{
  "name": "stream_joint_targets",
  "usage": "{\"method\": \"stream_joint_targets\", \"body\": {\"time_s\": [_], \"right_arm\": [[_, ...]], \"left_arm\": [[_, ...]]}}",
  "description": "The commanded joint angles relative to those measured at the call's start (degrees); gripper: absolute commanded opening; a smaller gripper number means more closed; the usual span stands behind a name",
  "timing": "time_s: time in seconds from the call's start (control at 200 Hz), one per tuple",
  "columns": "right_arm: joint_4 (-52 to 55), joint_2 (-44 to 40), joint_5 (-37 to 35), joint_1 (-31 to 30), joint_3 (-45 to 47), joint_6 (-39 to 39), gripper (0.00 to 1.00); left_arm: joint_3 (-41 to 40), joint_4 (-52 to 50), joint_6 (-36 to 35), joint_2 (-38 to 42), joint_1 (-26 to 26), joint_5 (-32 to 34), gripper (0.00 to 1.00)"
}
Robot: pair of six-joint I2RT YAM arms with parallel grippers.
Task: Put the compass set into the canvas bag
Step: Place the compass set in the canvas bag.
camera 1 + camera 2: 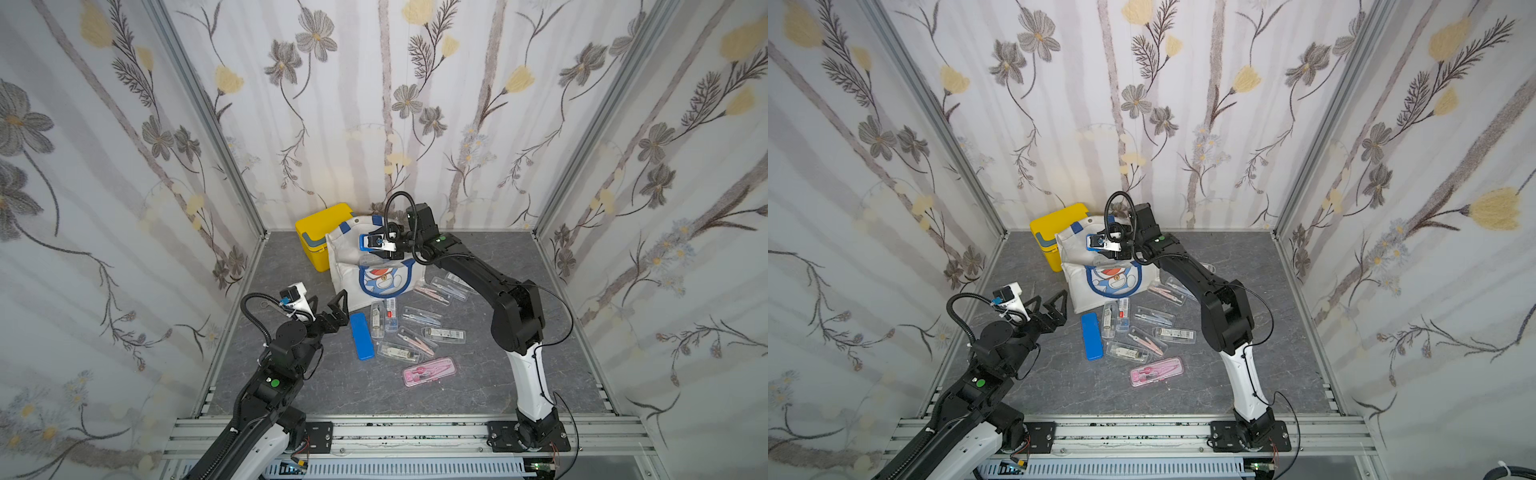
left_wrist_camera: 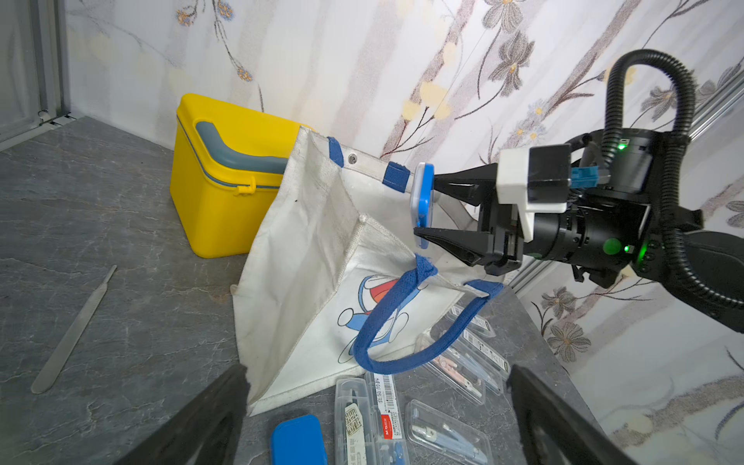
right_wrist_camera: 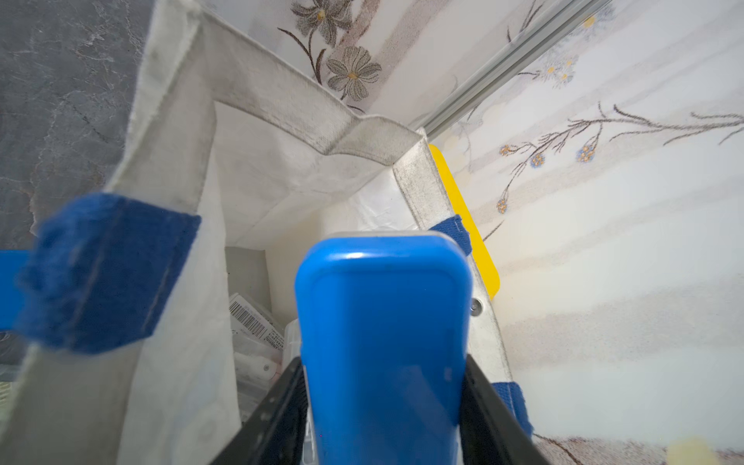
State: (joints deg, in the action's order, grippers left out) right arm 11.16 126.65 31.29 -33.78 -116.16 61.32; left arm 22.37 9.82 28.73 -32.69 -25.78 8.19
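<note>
The compass set [image 3: 382,322], a blue hard case, was clamped across its width in the right gripper [image 2: 426,205]. It was held at the open mouth of the canvas bag [image 2: 306,249]; whether its lower end had passed the rim could not be told. The likely trouble was the soft bag itself. Its rim sagged inward and a blue handle [image 3: 108,273] stood close to the case, so an off-centre release could land the case on cloth, hang it there, or tip the bag toward the yellow box [image 1: 320,237] behind it. The left gripper [image 1: 326,301] hung wide open and empty beside the bag's front corner, giving no support. Only the right wrist view looked into the bag, where clear cases [image 3: 251,322] with a barcode label lay at the bottom. The top views hid that behind the arm, but alone showed all the loose cases [image 1: 444,333] on the surface [image 1: 457,395] in front of the bag.
</note>
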Motion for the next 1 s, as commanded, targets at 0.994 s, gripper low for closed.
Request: {"method": "stream_joint_targets", "body": {"time_s": [0.994], "right_arm": [[11.99, 6.92, -22.32, -2.18, -2.45, 8.13, 0.56]], "left_arm": [[-2.57, 2.15, -0.79, 2.07, 0.18, 3.05, 1.0]]}}
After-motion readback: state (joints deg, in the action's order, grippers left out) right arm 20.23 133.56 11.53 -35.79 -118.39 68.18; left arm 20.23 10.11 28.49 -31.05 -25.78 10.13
